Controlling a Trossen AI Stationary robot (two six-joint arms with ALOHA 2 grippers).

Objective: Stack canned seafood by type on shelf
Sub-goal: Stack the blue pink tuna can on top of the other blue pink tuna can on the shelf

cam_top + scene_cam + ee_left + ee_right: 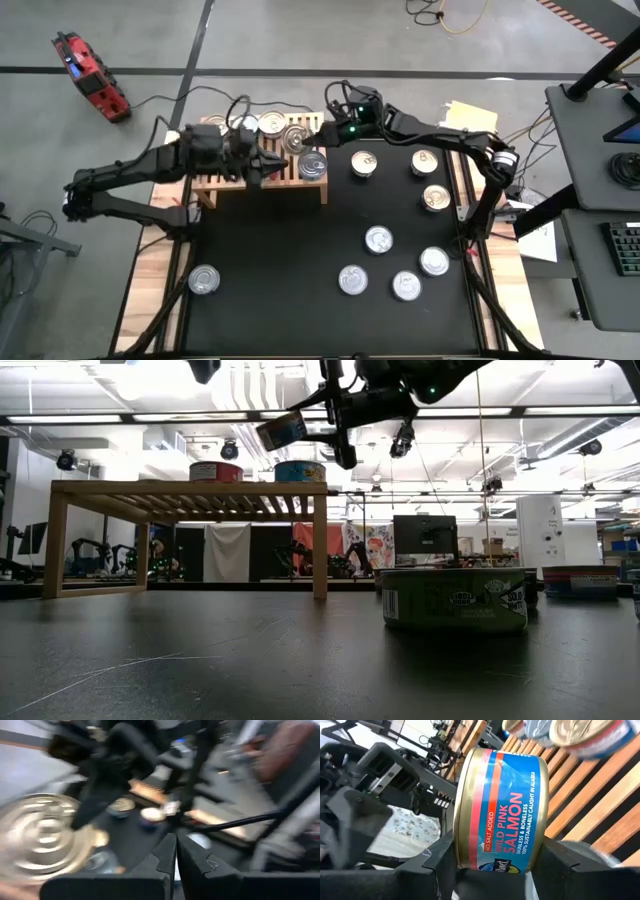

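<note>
The shelf point(290, 180) point(190, 488) is a light-wood slatted rack at the far left of the black mat. Several cans stand on it, among them a blue one point(313, 165) point(300, 470) at its right end and a red one point(215, 470). My right gripper point(308, 138) point(492, 870) reaches in from the right and is shut on a pink salmon can point(502, 805) point(283, 430) above the shelf's right end. My left gripper point(272, 165) point(176, 842) hovers shut and empty over the shelf's near side, pointing right. My right gripper pinches the salmon can between its two fingers, one on the lid end point(462, 845) and one on the bottom end point(540, 845), catching only the part of the can nearest the wrist. The fingers come about level from the table's right. The can hangs tilted, clear of the shelf slats point(590, 795).
Several loose cans lie on the mat to the right and near side point(363, 163) point(436, 196) point(378, 240) point(352, 280), and one at the near left point(203, 280). A green-labelled can point(455, 600) stands close to the low camera. The two grippers are close together over the shelf.
</note>
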